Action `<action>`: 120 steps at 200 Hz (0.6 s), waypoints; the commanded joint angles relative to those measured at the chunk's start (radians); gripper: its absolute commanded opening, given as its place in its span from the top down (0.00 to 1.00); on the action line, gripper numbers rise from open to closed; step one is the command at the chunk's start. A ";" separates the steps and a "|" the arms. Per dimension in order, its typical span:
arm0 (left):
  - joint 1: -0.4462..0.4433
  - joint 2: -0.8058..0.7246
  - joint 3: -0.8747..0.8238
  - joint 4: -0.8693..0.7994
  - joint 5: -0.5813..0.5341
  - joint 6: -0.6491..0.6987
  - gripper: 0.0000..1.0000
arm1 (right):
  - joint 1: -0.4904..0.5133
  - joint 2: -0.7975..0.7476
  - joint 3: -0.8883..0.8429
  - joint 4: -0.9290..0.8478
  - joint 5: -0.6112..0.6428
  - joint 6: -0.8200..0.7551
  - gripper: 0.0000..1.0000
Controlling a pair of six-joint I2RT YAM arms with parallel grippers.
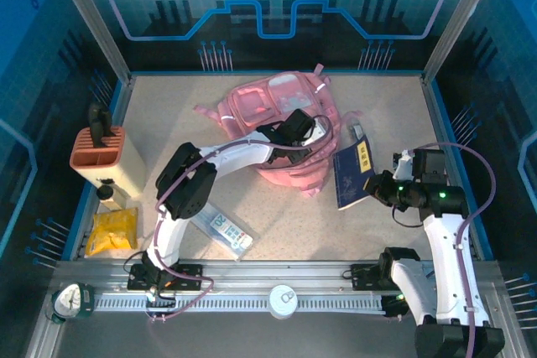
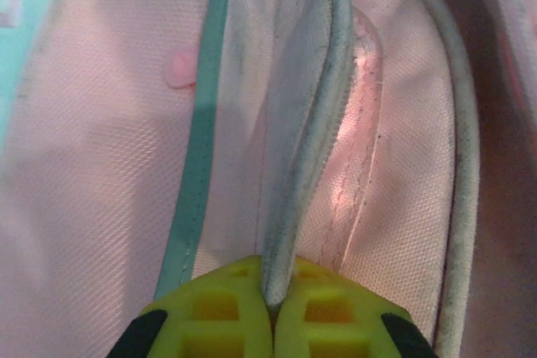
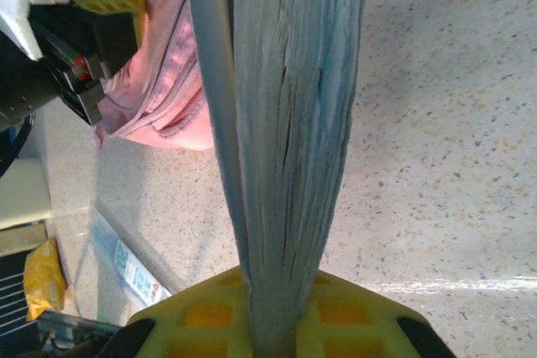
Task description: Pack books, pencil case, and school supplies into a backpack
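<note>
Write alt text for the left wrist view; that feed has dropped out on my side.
The left gripper, yellow-fingered, is shut on a grey-white piped edge of the pink backpack, pinching it where it rises up the middle of the frame. Pink woven fabric lies on both sides, with a teal trim strip running alongside on the left.

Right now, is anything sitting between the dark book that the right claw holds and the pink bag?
No object lies on the bare table between the navy book and the pink backpack. The left gripper is at the backpack's side facing the book, shut on its grey piped rim.
</note>
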 commanded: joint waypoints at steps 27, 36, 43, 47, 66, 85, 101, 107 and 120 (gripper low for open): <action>0.067 -0.218 0.140 -0.037 -0.089 -0.051 1.00 | 0.051 0.036 -0.001 0.140 -0.147 0.070 1.00; 0.079 -0.230 0.157 -0.043 -0.077 -0.067 1.00 | 0.092 0.057 -0.009 0.200 -0.148 0.108 1.00; 0.088 -0.236 0.173 -0.049 -0.068 -0.079 1.00 | 0.133 0.074 -0.014 0.253 -0.146 0.141 1.00; 0.093 -0.236 0.185 -0.056 -0.069 -0.088 1.00 | 0.159 0.086 -0.018 0.282 -0.142 0.157 1.00; 0.103 -0.229 0.255 -0.116 -0.095 -0.120 1.00 | 0.267 0.166 -0.019 0.421 -0.110 0.221 1.00; 0.105 -0.256 0.265 -0.133 -0.068 -0.150 1.00 | 0.316 0.269 -0.028 0.600 -0.118 0.292 1.00; 0.105 -0.281 0.250 -0.117 -0.038 -0.162 1.00 | 0.345 0.368 -0.027 0.784 -0.120 0.351 1.00; 0.106 -0.286 0.251 -0.123 -0.038 -0.166 1.00 | 0.358 0.416 -0.015 0.846 -0.128 0.365 1.00; 0.106 -0.288 0.261 -0.142 -0.034 -0.173 1.00 | 0.387 0.517 0.039 0.907 -0.107 0.360 1.00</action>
